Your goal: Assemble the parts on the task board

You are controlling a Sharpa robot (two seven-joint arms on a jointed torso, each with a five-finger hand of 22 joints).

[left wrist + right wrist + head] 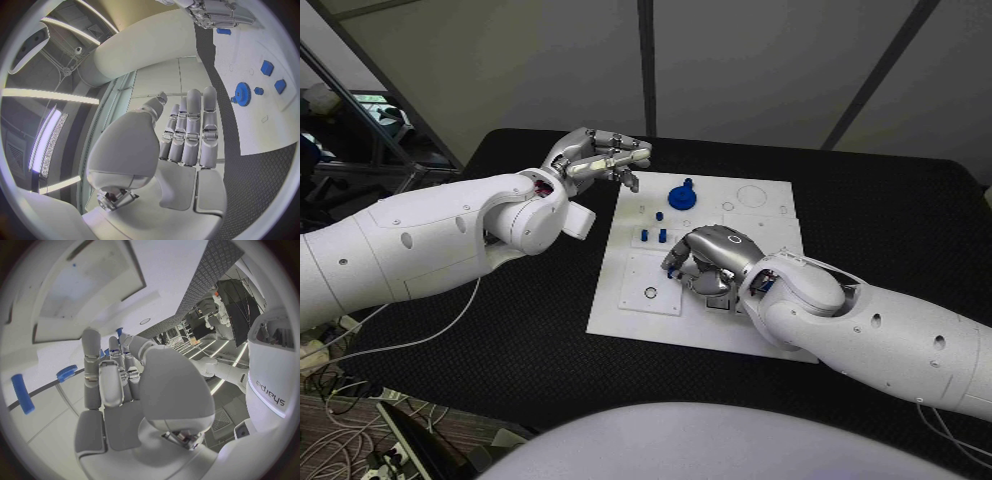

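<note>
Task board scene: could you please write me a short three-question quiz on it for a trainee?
1. Multiple choice: the blue gear lies A) on the far part of the task board; B) at the board's near edge; C) off the board, on the black table.
2. True or false: the left hand holds the blue gear.
3. Fill in: the hand with its fingers bent down over the middle of the board is the ___ hand.

Key: 1 A. 2 False, the left hand holds nothing. 3 Right, the right hand.
</note>
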